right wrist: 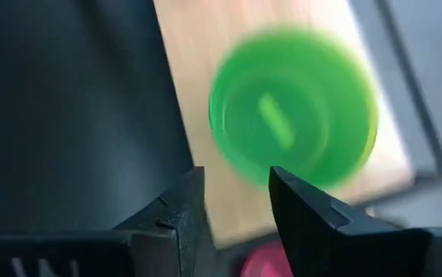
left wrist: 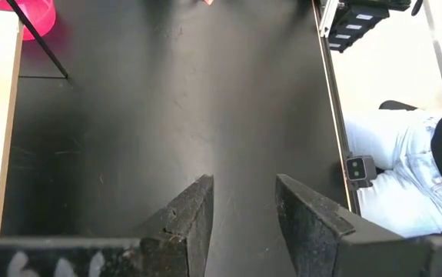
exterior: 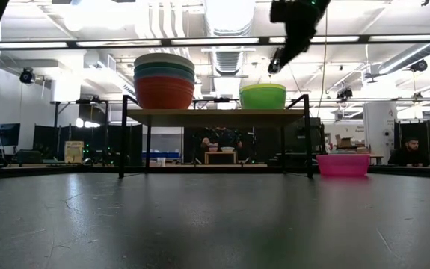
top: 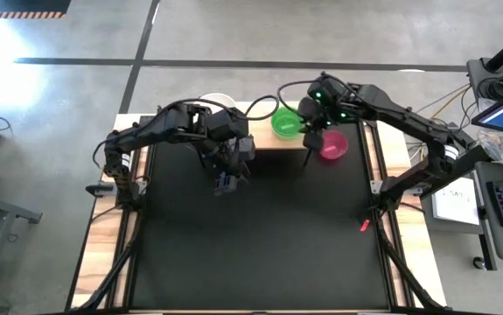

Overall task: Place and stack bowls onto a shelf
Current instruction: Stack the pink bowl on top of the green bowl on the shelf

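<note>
Left tool [left wrist: 242, 204] — fingers apart, black tabletop [left wrist: 174, 100], pink bowl [left wrist: 38, 15]

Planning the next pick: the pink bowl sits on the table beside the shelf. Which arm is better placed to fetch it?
Right. The right gripper hangs empty by the pink bowl; the left gripper is farther off, in front of the shelf.

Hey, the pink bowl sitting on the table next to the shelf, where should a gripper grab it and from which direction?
Probably by the rim, coming straight down from above. The pink bowl sits upright, mouth open, on the black tabletop just off the shelf end, so one finger can slip inside the wall and one outside. The right gripper, open and empty, hangs nearest; its side away from the shelf leg looks freest.
</note>
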You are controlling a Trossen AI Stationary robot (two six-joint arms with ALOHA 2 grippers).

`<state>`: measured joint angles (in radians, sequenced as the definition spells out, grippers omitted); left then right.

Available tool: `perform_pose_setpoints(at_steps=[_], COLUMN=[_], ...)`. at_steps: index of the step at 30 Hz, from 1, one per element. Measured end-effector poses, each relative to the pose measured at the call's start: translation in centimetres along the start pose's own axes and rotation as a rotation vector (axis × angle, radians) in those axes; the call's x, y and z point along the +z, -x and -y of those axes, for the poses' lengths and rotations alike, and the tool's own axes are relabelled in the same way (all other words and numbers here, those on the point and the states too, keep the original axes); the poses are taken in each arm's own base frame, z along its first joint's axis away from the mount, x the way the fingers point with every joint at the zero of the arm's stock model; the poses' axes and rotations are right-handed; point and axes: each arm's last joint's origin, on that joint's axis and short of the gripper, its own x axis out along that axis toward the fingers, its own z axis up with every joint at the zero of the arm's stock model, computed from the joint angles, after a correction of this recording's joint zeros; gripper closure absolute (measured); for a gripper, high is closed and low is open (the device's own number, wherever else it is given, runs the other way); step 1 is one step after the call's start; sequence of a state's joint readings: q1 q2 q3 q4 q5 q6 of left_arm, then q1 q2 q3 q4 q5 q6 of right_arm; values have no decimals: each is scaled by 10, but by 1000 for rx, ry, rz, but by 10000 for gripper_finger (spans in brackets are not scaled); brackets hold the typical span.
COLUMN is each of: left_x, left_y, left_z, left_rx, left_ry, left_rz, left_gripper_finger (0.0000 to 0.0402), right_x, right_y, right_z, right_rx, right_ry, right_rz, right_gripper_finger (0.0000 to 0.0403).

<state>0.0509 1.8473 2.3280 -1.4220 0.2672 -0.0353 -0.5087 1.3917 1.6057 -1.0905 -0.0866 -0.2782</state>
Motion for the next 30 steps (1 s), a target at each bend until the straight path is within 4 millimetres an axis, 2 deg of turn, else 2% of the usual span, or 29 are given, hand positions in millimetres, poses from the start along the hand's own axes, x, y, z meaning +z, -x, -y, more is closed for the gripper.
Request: perform_pose_setpoints(at_steps=[7, 11, 16, 25, 30], left_x=[-2, -3, -9, -20, -24], left_y=[-3, -6, -8, -5, 4], left_z=[14, 24, 36, 55, 57], left_rx=[-24, -17, 62, 112, 197], left_ry=[-60, -91, -111, -129, -109], left_rz=[-18, -25, -76, -129, -108], left_gripper_finger=[279, 279, 279, 279, 279], right_x=[-24, -32, -47, -92, -112], right_y=[10, 8, -9, -38, -58], right_z=[-8, -7, -9, -19, -23], right_rx=[39, -43, -48, -17, -25], right_ry=[-115, -181, -212, -211, -191], right_rz=[-215, -271, -368, -521, -459], right_gripper_finger=[279, 279, 275, 278, 266])
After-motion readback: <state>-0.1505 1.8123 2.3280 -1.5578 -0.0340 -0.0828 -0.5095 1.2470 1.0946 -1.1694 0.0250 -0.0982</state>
